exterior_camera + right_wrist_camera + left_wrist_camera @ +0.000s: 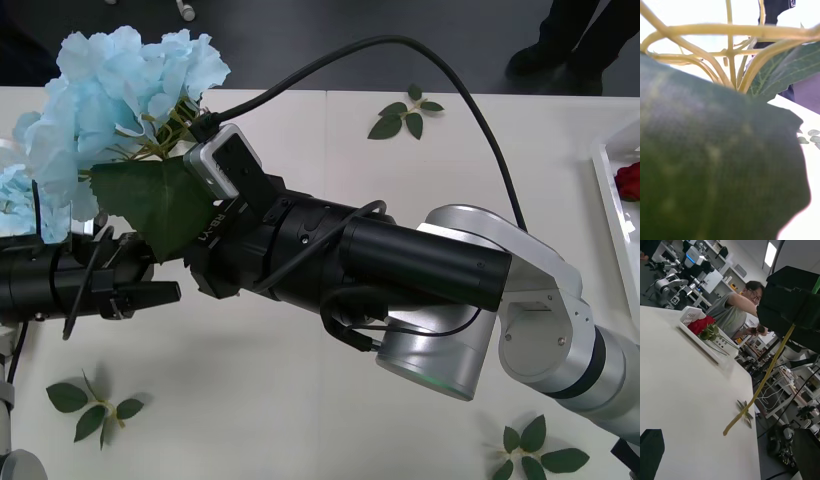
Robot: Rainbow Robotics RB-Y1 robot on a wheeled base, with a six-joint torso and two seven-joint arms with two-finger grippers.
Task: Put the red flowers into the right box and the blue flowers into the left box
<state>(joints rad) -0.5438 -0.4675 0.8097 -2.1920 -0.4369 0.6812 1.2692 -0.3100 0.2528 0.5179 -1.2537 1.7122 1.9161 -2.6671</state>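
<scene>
My right arm (400, 260) reaches across the table to the left and holds a blue flower (110, 90) up in the air. The flower's broad leaf (160, 205) hangs over the wrist and fills most of the right wrist view as a dark leaf (715, 168). Its yellow-green stem (763, 378) hangs down from my right gripper (793, 320), which is shut on it. My left gripper (150, 293) sits open just below and left of the leaf, holding nothing. Another blue flower (15, 190) shows at the left edge. Red flowers (700, 324) lie in the right box (605, 190). The left box is hidden.
Loose green leaf sprigs lie on the white table: one at the back (405, 115), one front left (95, 410), one front right (535, 455). A black cable (400, 50) arcs over the right arm. The table's far edge runs along the top.
</scene>
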